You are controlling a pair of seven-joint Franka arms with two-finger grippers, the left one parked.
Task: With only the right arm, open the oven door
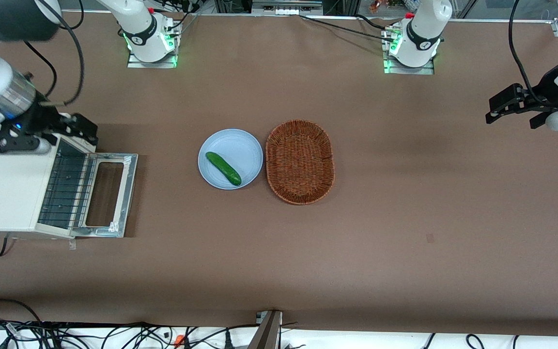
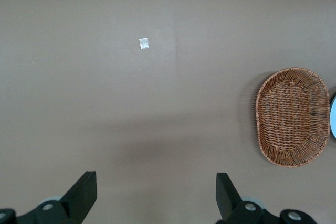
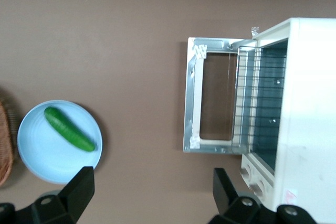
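Oven door (image 1: 110, 195) already dropped flat on the worktop (image 1: 356, 252), inner metal frame up, in front of the oven (image 1: 7, 194) at the working arm's end. Stiff hinged flap, light, glass pane fragile; grip the bar handle at its free edge, hidden here. Hand (image 3: 152, 195) hovers above the oven's 12 o'clock corner, fingers spread, empty.

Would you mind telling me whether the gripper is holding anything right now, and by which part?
Nothing is held: the gripper is open above the oven, clear of the flat-lying oven door.
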